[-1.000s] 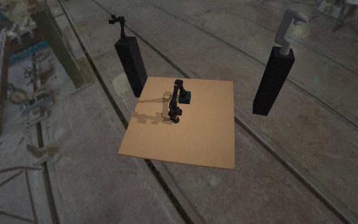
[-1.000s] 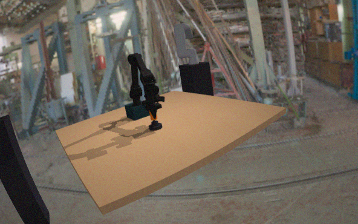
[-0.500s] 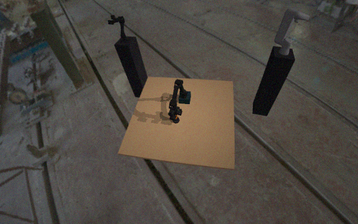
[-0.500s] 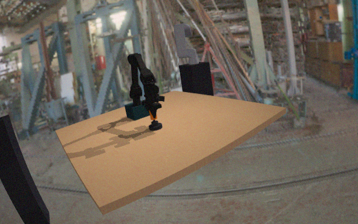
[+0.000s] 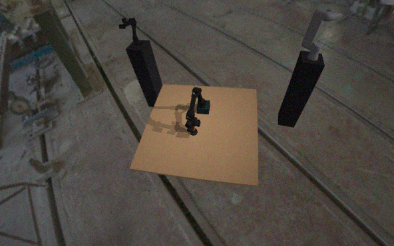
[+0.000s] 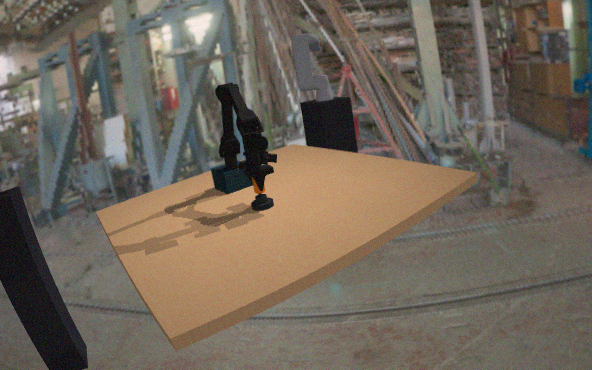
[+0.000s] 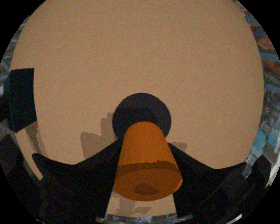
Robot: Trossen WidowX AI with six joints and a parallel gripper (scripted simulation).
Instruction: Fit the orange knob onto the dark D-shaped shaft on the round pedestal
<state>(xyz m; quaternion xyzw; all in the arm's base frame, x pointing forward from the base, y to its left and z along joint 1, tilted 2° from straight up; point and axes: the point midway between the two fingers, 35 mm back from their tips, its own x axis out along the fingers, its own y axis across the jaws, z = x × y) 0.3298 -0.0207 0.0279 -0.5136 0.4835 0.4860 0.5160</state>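
The orange knob (image 5: 194, 128) (image 6: 257, 189) (image 7: 147, 172) is upright between the fingers of my gripper (image 6: 259, 186) (image 7: 144, 145), which is shut on it. The round dark pedestal (image 5: 194, 133) (image 6: 262, 203) (image 7: 142, 106) stands on the table right below the knob. In the exterior view the knob's lower end is at the top of the shaft, a little above the pedestal's wide base. The shaft is mostly hidden; whether its tip is in the hole I cannot tell. The flat sides do not show.
The wooden table (image 5: 225, 149) (image 6: 328, 220) carries my arm's dark teal base block (image 5: 203, 108) (image 6: 228, 181) (image 7: 23, 97) behind the pedestal. Two black pillars (image 5: 145, 71) (image 5: 301, 90) with other arms on them stand beyond the table's edges.
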